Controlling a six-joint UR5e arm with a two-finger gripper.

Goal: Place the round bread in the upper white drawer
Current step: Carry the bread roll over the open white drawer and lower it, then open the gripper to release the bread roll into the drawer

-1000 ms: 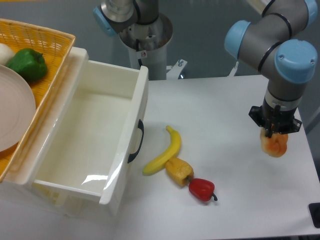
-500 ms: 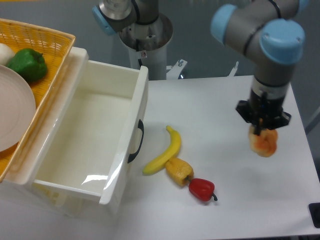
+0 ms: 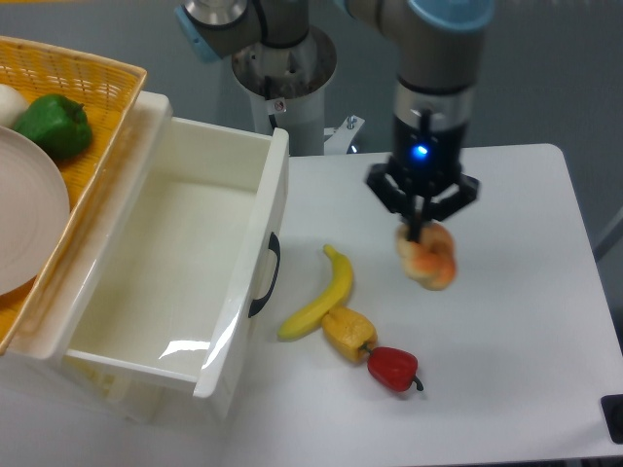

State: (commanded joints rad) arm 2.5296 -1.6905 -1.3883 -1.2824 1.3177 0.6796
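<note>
My gripper [image 3: 422, 232] is shut on the round bread [image 3: 429, 261], an orange-brown bun with pale patches, and holds it in the air above the table, right of the banana. The upper white drawer [image 3: 156, 263] stands pulled open at the left, its inside bare, its black handle [image 3: 265, 275] facing the table. The bread is well to the right of the drawer's front panel.
A banana [image 3: 320, 296], a yellow pepper [image 3: 349, 332] and a red pepper [image 3: 393, 368] lie in a row on the white table [image 3: 516, 370]. A yellow wicker basket [image 3: 78, 78] at the far left holds a green pepper [image 3: 54, 125] and a plate [image 3: 24, 224].
The arm has carried the bread leftward from near the table's right edge toward the middle, closer to the banana and drawer. The grip on the bread is unchanged.
</note>
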